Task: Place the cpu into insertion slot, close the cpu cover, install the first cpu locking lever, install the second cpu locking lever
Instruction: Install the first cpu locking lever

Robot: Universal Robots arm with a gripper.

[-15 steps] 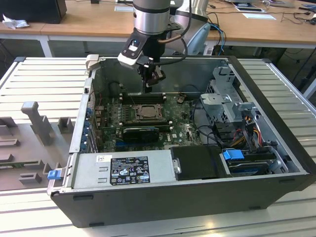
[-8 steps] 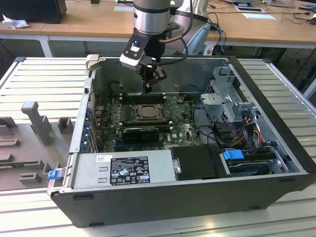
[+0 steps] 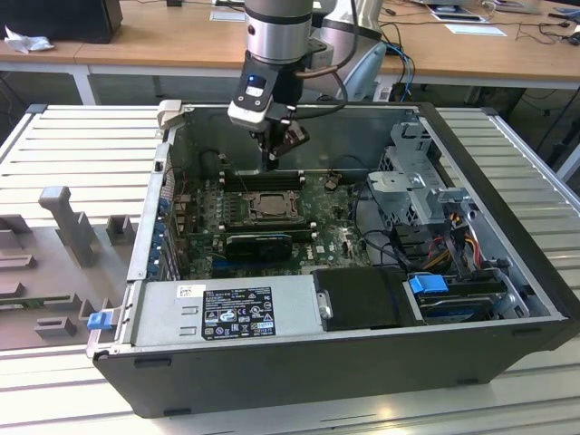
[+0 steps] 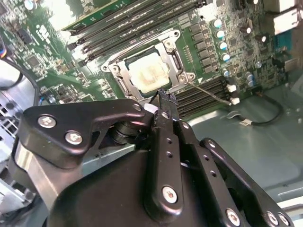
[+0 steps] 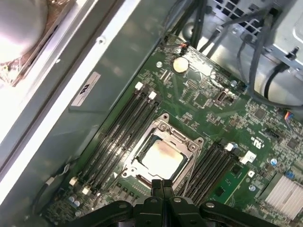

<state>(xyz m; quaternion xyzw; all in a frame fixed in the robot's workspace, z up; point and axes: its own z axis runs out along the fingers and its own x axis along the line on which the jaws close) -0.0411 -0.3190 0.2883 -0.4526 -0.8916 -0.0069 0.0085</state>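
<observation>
The end effector [image 3: 271,165] is hanging inside the open computer case [image 3: 299,367], which is standing on the slatted counter [image 3: 82,145]. Its fingers [image 5: 158,188] are pressing together and are gripping nothing. It is hovering just beside the insertion slot [image 3: 268,207] in the middle of the green motherboard [image 5: 203,94]. The cpu [image 5: 161,157] is lying in this slot, and the cpu cover [image 5: 181,138] is lying flat around it. Long black memory slots [image 5: 124,131] are running along both sides, and a thin metal lever [image 4: 208,91] is sticking out over one row.
</observation>
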